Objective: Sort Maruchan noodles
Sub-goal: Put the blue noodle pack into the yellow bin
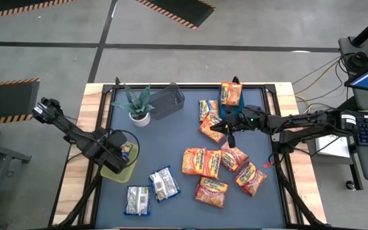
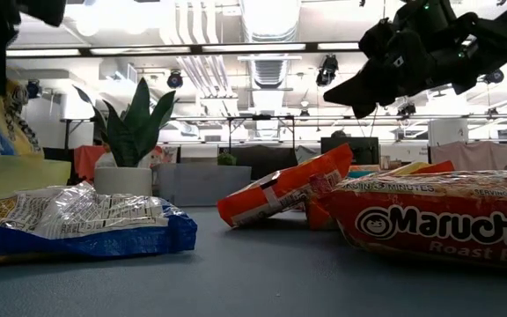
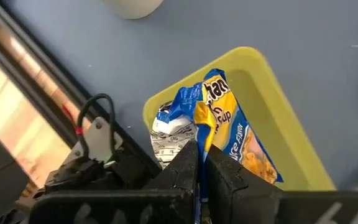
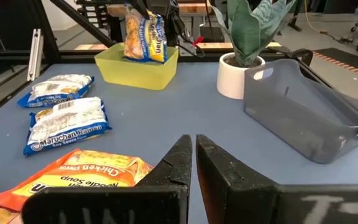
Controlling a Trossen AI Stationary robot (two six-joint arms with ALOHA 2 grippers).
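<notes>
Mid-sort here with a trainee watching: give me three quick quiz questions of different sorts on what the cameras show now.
1. True or false: the left end effector is shut on a yellow-and-blue packet over the yellow bin.
2. Which container holds no packets: A) yellow bin, B) grey bin?
3. Fill in: the right end effector is shut and holds ____.

Key: 1 true; 2 B; 3 nothing. It hovers above the orange packets, and the potted plant stands beside the grey bin.
</notes>
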